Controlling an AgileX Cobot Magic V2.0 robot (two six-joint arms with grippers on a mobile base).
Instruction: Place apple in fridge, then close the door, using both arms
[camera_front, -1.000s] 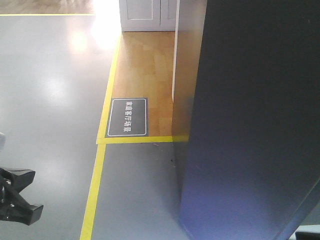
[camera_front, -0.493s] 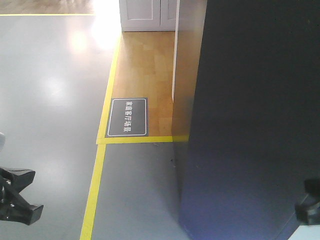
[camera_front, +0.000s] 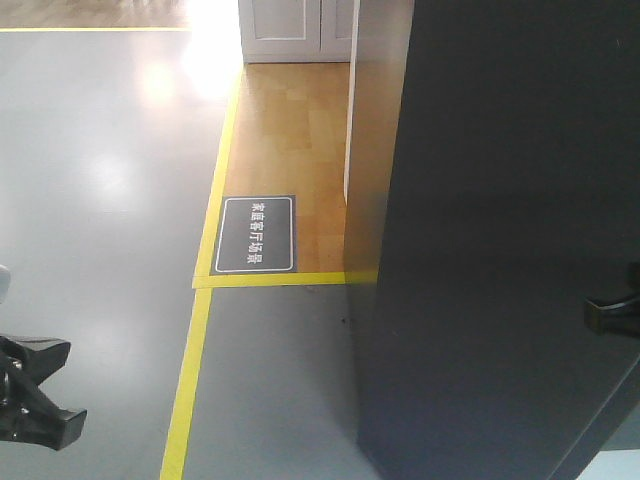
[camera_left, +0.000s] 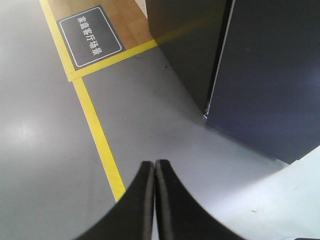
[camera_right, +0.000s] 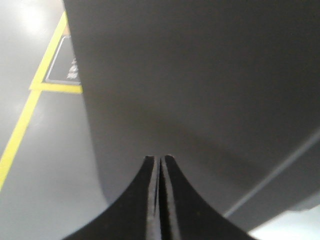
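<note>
No apple shows in any view; the dark door fills the right part of the front view, and the right gripper, jaws pressed together and empty, has risen along its face within the last second, suggesting the closing push is underway. The left wrist view shows the left gripper, likewise closed on nothing, over grey floor beside the yellow tape.

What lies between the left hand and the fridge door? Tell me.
Only bare grey floor. The left wrist view shows the shut left hand pointing toward the door, with the yellow tape line off to its left.
</note>
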